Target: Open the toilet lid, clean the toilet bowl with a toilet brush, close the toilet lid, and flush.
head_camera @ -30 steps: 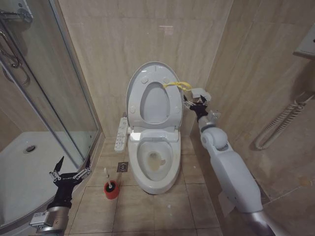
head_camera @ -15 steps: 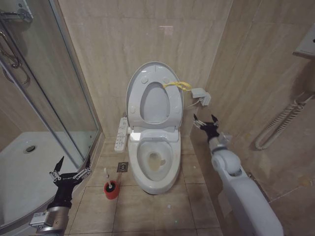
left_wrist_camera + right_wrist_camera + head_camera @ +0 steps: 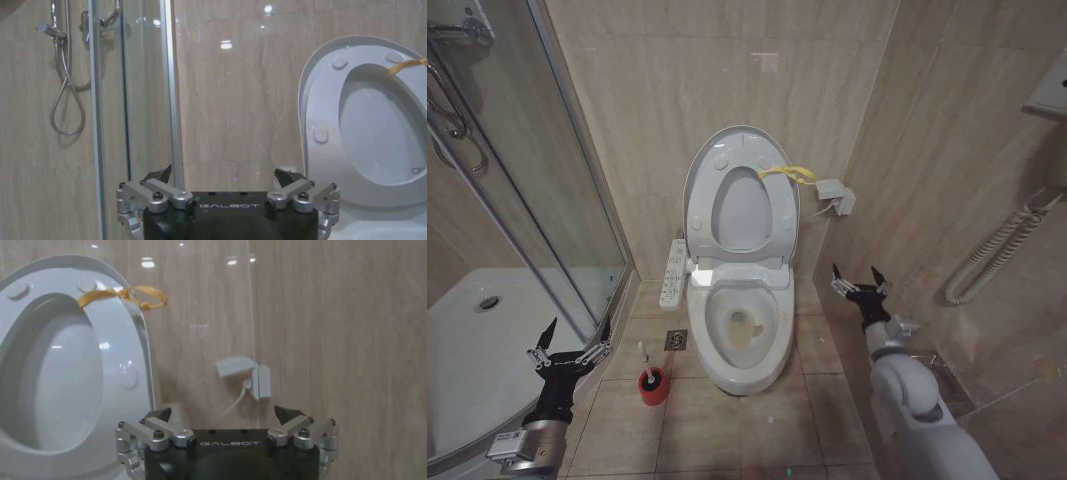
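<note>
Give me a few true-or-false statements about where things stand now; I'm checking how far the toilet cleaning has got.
1. The toilet lid stands raised against the wall. True.
2. The right gripper grips the yellow loop. False: it hangs open, right of the toilet bowl, apart from the loop.
3. The toilet brush sits in its red holder on the floor. True.
4. The left gripper holds the brush. False: it is open and empty, beside the shower.

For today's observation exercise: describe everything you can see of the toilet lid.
The toilet lid is a glossy white plastic oval, raised upright against the tiled wall behind the toilet bowl. The ring-shaped seat is raised against its underside. Small round bumpers show near the top, and a yellow loop hangs at the upper edge. Neither tool touches it.
</note>
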`<state>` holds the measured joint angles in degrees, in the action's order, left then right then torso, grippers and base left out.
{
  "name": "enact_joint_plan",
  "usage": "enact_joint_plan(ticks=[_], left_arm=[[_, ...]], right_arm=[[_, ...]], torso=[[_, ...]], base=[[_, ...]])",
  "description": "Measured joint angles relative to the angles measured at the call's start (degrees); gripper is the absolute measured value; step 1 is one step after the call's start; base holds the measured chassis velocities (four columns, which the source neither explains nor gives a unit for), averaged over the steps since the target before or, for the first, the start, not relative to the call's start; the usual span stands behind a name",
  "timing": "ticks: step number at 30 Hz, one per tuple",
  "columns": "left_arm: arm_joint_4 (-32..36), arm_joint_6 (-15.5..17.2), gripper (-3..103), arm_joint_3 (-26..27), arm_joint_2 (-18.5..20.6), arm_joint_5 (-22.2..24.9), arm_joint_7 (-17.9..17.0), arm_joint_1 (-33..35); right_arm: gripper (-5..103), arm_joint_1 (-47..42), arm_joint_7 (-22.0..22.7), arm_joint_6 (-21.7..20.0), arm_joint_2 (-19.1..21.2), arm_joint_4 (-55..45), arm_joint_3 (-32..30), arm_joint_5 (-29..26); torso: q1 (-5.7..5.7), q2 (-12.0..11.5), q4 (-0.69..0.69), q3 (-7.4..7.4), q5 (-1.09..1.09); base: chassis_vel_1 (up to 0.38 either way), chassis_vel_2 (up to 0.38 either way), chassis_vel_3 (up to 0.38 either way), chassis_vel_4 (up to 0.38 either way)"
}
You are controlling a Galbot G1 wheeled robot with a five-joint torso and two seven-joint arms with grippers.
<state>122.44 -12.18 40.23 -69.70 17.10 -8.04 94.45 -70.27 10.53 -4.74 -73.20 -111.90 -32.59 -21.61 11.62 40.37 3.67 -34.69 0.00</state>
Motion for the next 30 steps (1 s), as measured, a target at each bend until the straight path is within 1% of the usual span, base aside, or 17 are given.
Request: enact_joint_plan(ticks=[3,5,6,9,13,18,30], left_arm=[[0.0,0.0,100,0.0,0.0,0.0,0.0,0.0],[0.0,0.0,100,0.0,0.0,0.0,0.0,0.0],[0.0,0.0,100,0.0,0.0,0.0,0.0,0.0],[0.0,0.0,100,0.0,0.0,0.0,0.0,0.0],[0.0,0.0,100,0.0,0.0,0.0,0.0,0.0],[0.0,0.0,100,0.0,0.0,0.0,0.0,0.0],[0.0,0.0,100,0.0,0.0,0.0,0.0,0.0]], right_arm=[[100,-2.1,-0.2,0.2,-1.7,-1.3,-0.3,1.0],[100,-4.2,-0.6,1.1,-3.4,-2.4,-0.7,2.4],[100,-4.2,-0.6,1.1,-3.4,-2.4,-0.7,2.4],[100,-6.6,-0.8,2.3,-5.4,-3.7,-1.4,3.9],[100,-8.5,-0.8,3.3,-6.6,-4.3,-1.9,5.3],[100,-10.7,-1.2,3.3,-7.6,-6.3,-1.8,6.5],[100,-11.5,-3.3,3.6,-9.6,-7.4,-1.1,6.8]], torso=[[0.0,0.0,0.0,0.0,-0.01],[0.0,0.0,0.0,0.0,-0.01],[0.0,0.0,0.0,0.0,-0.01],[0.0,0.0,0.01,0.0,-0.01],[0.0,0.0,0.01,0.0,-0.01],[0.0,0.0,0.01,0.0,-0.01],[0.01,0.0,0.0,0.0,-0.01]], base=[[0.0,0.0,0.0,0.0],[0.0,0.0,0.0,0.0],[0.0,0.0,0.0,0.0],[0.0,0.0,0.0,0.0],[0.0,0.0,0.0,0.0],[0.0,0.0,0.0,0.0],[0.0,0.0,0.0,0.0]])
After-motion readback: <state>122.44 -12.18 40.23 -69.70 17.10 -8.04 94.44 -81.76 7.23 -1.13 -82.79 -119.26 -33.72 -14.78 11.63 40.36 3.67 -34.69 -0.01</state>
